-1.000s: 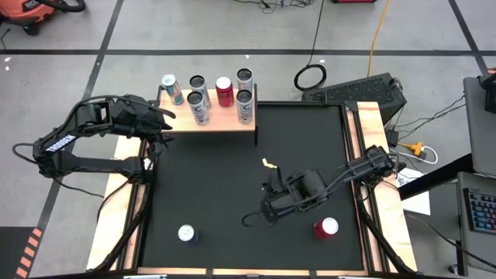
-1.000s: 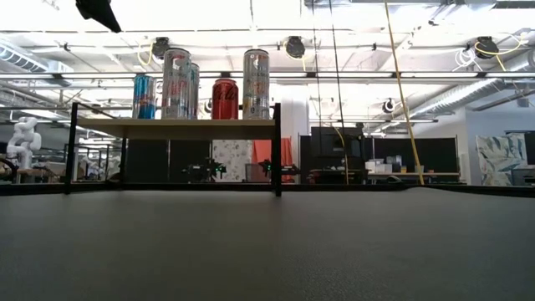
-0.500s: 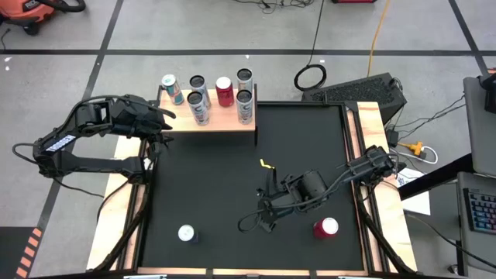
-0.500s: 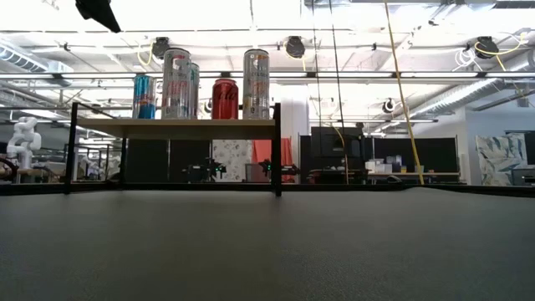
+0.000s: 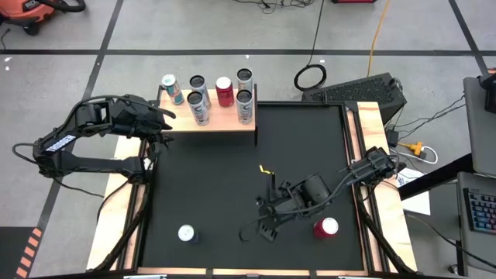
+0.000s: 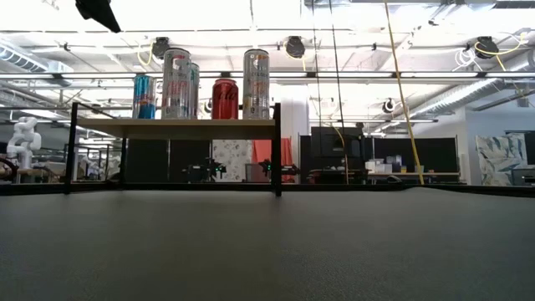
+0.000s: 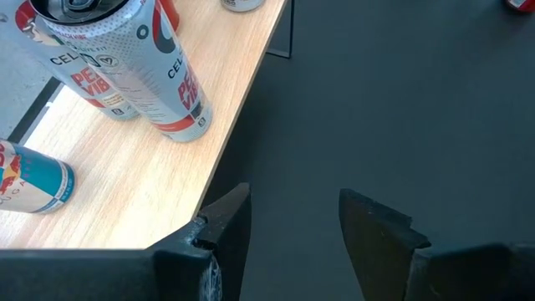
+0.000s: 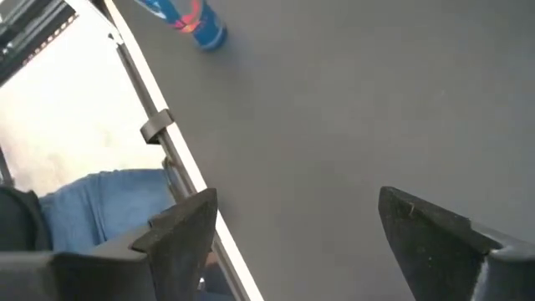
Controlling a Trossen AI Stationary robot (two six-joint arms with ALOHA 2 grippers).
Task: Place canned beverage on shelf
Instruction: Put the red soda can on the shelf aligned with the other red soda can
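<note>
Black mat [image 5: 217,178], right tool [image 5: 258,230] released, swung nearer blue can [image 5: 186,232], left tool [image 5: 164,124] unclenched, unmoved.

Grey concrete floor [image 5: 403,31] w/ black tape lines, ceiling lights [image 6: 209,17]

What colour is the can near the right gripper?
Red can, best seen in the high view.

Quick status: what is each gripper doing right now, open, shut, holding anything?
Left gripper: open, empty, beside the shelf.
Right gripper: open, empty, over the black mat.
</note>
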